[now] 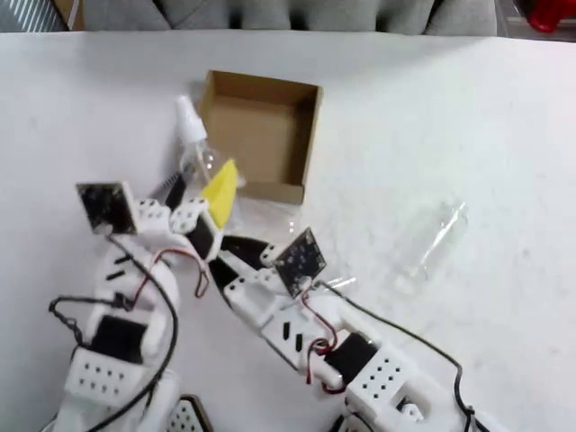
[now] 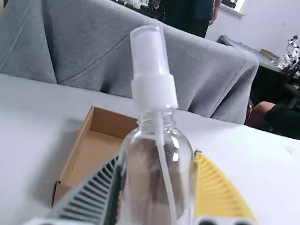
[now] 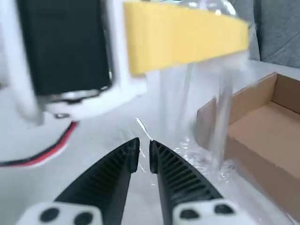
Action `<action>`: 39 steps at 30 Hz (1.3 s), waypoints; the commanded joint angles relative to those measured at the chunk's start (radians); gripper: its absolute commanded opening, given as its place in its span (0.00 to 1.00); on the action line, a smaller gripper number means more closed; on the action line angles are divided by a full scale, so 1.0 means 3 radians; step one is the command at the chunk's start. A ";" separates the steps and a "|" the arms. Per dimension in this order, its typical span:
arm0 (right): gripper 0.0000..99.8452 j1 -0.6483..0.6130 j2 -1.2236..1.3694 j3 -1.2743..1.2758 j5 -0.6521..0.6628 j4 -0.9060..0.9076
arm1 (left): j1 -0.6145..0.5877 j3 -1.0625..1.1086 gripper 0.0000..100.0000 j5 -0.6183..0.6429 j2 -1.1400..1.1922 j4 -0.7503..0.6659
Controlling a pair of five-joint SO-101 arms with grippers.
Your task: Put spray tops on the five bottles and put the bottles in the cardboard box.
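Observation:
A clear bottle (image 2: 157,173) with a white spray top (image 2: 152,70) on its neck stands upright, and my left gripper (image 2: 157,192) is shut on it between a grey finger and a yellow finger. From above, that bottle (image 1: 200,160) and my left gripper (image 1: 198,184) are just left of the open cardboard box (image 1: 256,135). My right gripper (image 3: 143,150) hangs low over the table with its black fingers shut on nothing, close in front of the held bottle (image 3: 197,108). In the high view my right gripper (image 1: 225,255) is below the left one. A second clear bottle (image 1: 432,236) lies capless on the table at the right.
The cardboard box (image 2: 101,145) holds nothing that I can see. The white table (image 1: 468,108) has free room to the right of and beyond the box. Grey chair backs (image 2: 93,51) stand past the table's far edge.

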 commanded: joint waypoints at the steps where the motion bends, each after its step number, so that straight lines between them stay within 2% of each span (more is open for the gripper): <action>1: 0.02 0.0023 -0.0054 -0.0036 0.0020 -0.0064 | 0.0136 -0.0046 0.02 0.0000 -0.0499 0.0128; 5: 0.02 0.0069 -0.0084 0.0015 0.0036 -0.0079 | 0.0120 -0.0010 0.02 0.0000 -0.0662 0.0225; 9: 0.02 0.0299 -0.0084 0.0010 0.0010 -0.0079 | 0.0156 -0.0031 0.02 -0.0240 -0.0683 0.0399; 17: 0.02 0.0545 -0.0084 0.0000 0.0010 -0.0079 | 0.0156 -0.0031 0.02 -0.0302 -0.0683 0.0419; 21: 0.02 0.0540 -0.0079 0.0015 0.0036 -0.0049 | 0.0125 -0.0020 0.02 -0.0312 -0.0678 0.0384; 25: 0.02 0.0555 -0.0090 0.0000 0.0041 0.0238 | 0.0084 0.0000 0.02 -0.0338 -0.0662 0.0266; 28: 0.02 0.0616 -0.0090 -0.0010 0.0281 0.0519 | 0.0023 0.0000 0.02 -0.0655 -0.0657 0.0194; 31: 0.02 0.0887 -0.0090 -0.0010 0.0517 0.0770 | 0.0028 0.0000 0.02 -0.0890 -0.0657 0.0092; 39: 0.02 0.1900 -0.0090 -0.0005 0.0532 0.1670 | 0.0028 -0.0026 0.02 -0.1202 -0.0550 -0.0373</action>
